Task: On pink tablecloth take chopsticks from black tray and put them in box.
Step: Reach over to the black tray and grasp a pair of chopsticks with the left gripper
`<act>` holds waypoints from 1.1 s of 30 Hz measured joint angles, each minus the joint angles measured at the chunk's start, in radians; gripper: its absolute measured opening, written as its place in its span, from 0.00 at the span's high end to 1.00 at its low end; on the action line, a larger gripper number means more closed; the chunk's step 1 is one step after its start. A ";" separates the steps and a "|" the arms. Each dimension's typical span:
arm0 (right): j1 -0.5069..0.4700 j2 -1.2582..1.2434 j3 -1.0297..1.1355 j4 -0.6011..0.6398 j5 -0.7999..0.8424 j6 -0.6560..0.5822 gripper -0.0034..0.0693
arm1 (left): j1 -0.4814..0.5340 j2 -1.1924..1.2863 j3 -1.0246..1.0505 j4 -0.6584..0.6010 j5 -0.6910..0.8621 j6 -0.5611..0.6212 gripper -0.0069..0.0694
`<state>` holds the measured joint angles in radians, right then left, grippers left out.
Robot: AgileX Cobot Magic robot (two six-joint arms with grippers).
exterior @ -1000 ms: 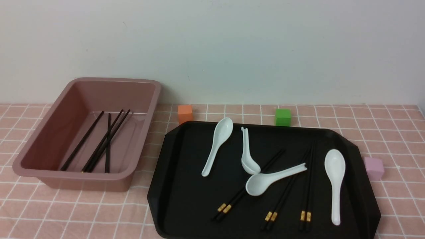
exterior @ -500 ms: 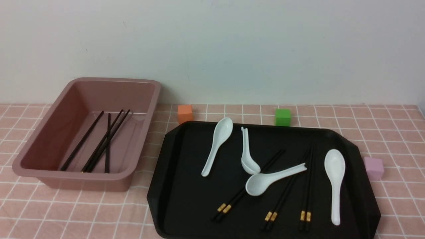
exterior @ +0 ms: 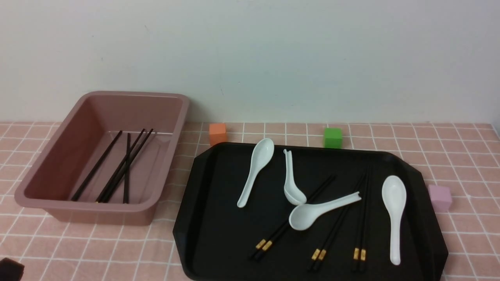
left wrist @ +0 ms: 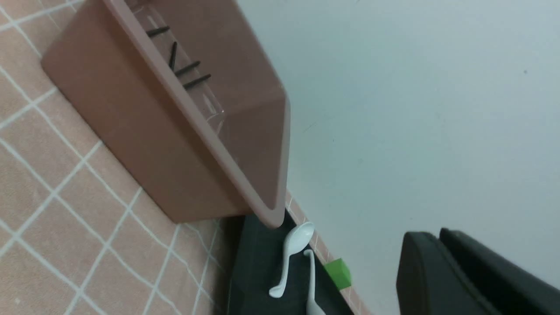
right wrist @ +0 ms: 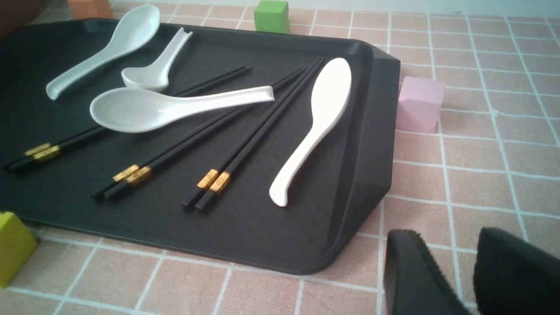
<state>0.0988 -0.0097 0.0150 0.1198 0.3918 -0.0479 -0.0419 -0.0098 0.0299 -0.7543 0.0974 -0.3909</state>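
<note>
The black tray (exterior: pixel 218 218) lies on the pink tablecloth (exterior: pixel 117 249). On it lie three pairs of chopsticks (exterior: pixel 332 234) with gold bands, partly under white spoons (exterior: pixel 320 210); they also show in the right wrist view (right wrist: pixel 218 175). The box (exterior: pixel 160 187) stands left of the tray with several chopsticks (exterior: pixel 121 168) inside. My left gripper (left wrist: pixel 431 234) is shut and empty, in front of and left of the box; only a dark tip (exterior: pixel 9 269) shows in the front view. My right gripper (right wrist: pixel 446 238) is open and empty over the cloth by the tray's near right corner.
Four white spoons lie on the tray, one (exterior: pixel 394 214) at its right side. An orange cube (exterior: pixel 217 134) and a green cube (exterior: pixel 333 137) stand behind the tray, a pink cube (exterior: pixel 440 197) to its right, and a yellow cube (right wrist: pixel 11 247) by its front edge.
A dark tip of my left gripper has come into the bottom left corner of the front view. Nothing on the tray or in the box has moved.
</note>
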 joint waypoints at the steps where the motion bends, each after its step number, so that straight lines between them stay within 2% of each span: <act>1: 0.000 0.000 0.000 0.000 0.000 0.000 0.62 | 0.000 0.000 0.000 -0.003 -0.006 0.000 0.84; 6: 0.000 0.000 0.000 0.000 0.000 0.000 0.62 | 0.000 0.000 -0.004 -0.008 -0.012 0.000 0.84; 10: 0.000 0.000 0.000 0.000 0.000 0.000 0.62 | 0.000 0.005 -0.114 0.012 0.127 0.076 0.89; 11: 0.000 0.000 0.000 0.000 0.000 0.000 0.62 | 0.000 0.043 -0.194 0.037 0.202 0.140 0.92; 15: 0.000 0.000 0.000 0.000 0.000 0.000 0.62 | 0.000 0.292 -0.406 0.124 0.484 0.312 0.93; 17: 0.000 0.000 0.000 0.000 0.000 0.000 0.62 | 0.000 0.389 -0.465 0.151 0.571 0.345 0.93; 19: 0.000 0.000 0.000 0.000 0.000 0.000 0.62 | 0.000 0.601 -0.574 0.200 0.711 0.391 0.93; 24: 0.000 0.000 0.000 0.000 0.000 0.000 0.62 | -0.008 0.951 -0.705 0.229 0.737 0.467 0.93; 26: 0.000 0.000 0.000 0.000 0.000 0.000 0.62 | -0.046 1.080 -0.747 0.239 0.727 0.482 0.93; 31: 0.000 0.000 0.000 0.000 0.000 0.000 0.62 | -0.289 1.301 -0.857 0.305 0.672 0.488 0.93; 32: 0.000 0.000 0.000 0.000 0.000 0.000 0.62 | -0.301 1.308 -0.857 0.307 0.672 0.488 0.93; 33: 0.000 0.000 0.000 0.000 0.000 0.000 0.62 | -0.393 1.369 -0.906 0.329 0.665 0.488 0.93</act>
<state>0.0988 -0.0097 0.0150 0.1198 0.3918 -0.0479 -0.4346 1.3592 -0.8760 -0.4252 0.7624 0.0973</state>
